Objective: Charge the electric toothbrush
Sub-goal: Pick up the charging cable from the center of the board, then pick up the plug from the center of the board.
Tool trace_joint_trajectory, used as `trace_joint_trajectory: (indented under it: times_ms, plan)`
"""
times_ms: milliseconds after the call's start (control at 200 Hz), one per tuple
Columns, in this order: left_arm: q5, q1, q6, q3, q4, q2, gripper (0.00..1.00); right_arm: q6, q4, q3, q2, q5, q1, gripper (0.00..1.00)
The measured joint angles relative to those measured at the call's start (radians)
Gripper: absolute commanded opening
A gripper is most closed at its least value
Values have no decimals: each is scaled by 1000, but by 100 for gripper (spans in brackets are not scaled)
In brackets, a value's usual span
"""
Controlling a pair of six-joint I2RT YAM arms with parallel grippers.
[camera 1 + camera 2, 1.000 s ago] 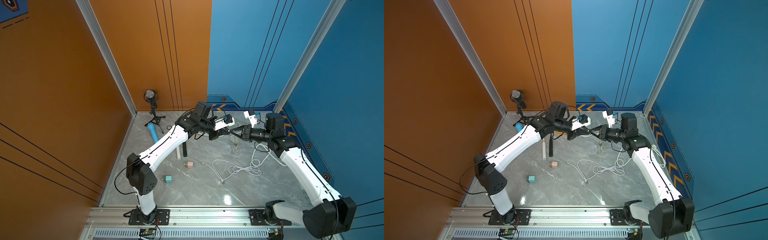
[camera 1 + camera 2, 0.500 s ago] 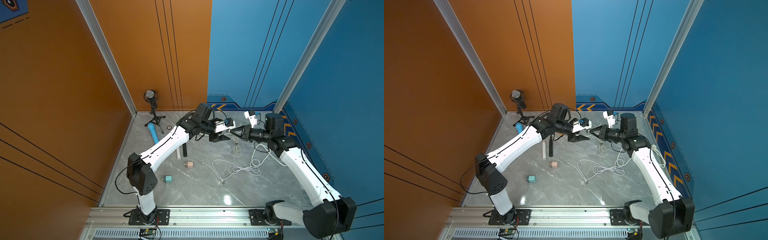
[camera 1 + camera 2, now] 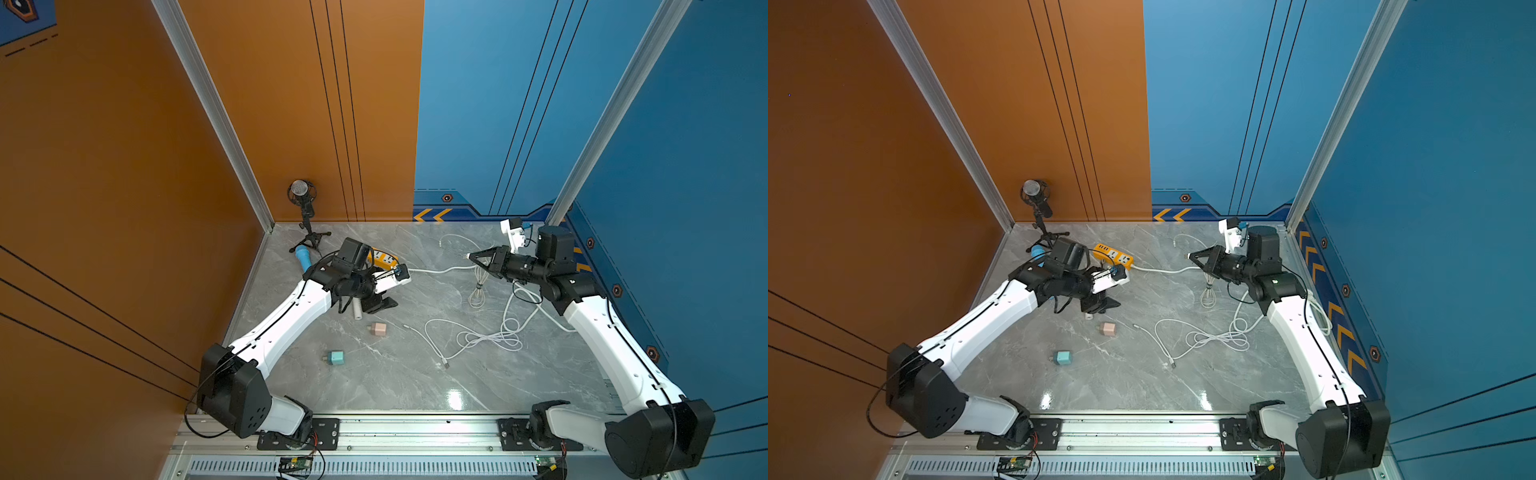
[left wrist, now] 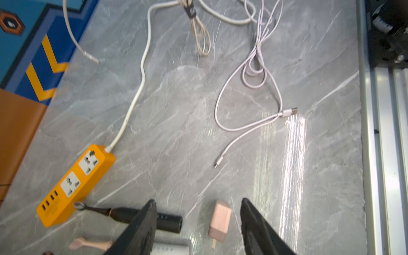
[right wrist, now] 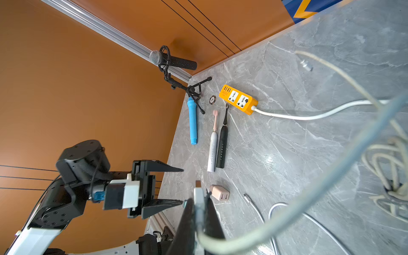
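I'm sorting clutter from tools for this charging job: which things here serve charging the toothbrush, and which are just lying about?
For the job: black toothbrush, white toothbrush, orange power strip, pink adapter, teal adapter, loose white cable, bundled cable in the shut right pincer.
Lying about: microphone on its stand, blue cylinder, round chip.

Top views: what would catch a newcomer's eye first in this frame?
The orange strip at the back stands out against the grey table, with a black brush and a white brush side by side next to it. The right pincer is shut on a bundled cable that hangs from it; the left pincer is open near the brushes' handles. A loose cable sprawls mid-table.
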Motion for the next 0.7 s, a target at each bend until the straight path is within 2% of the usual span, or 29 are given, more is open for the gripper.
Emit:
trace_joint_trajectory:
  times_ms: [130,295,425,581,701]
  plan:
    - [-3,7,76,-89,-58,36,59,-8,0,0,0,-2,-2,1]
    - [39,32,100,-71,-66,184,54,-23,-1,-19,-14,-2,-5,2]
    - [62,68,100,-60,-64,278,54,-29,-8,-23,-23,-10,-14,2]
    - [71,76,99,-69,-43,297,54,-47,-31,-23,-28,-29,-22,2]
    - [64,61,103,-135,11,269,52,-54,-50,-23,-30,-35,-31,2]
